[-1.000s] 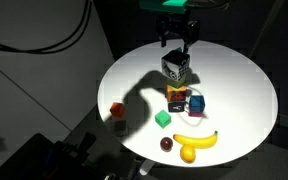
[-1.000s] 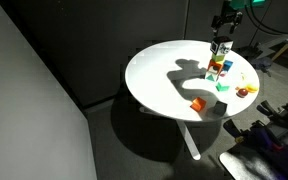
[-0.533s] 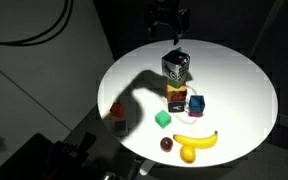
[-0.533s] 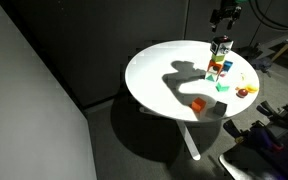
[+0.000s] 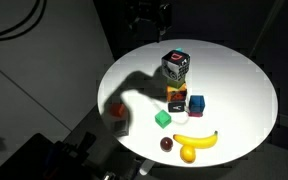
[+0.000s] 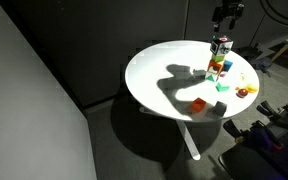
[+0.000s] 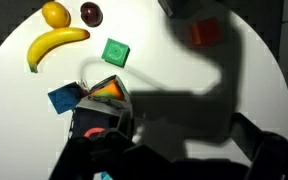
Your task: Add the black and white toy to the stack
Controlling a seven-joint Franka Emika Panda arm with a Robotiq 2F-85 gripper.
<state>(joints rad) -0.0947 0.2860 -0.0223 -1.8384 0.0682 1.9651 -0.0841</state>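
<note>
The black and white toy [image 5: 176, 64] appeared to rest on top of the stack [image 5: 176, 96], near the middle of the round table [image 5: 246, 85]. The blue cube [image 5: 196, 103] lay just beside the column's base. The gripper [image 5: 150, 14] hung above and behind the column, well apart from it and holding nothing; its jaws stood fully open. Placement was judged complete, with the retreat as the step in hand. The next move called for clearing the arm away without brushing the tall, easily toppled column, then confirming that the toy sat squarely.
</note>
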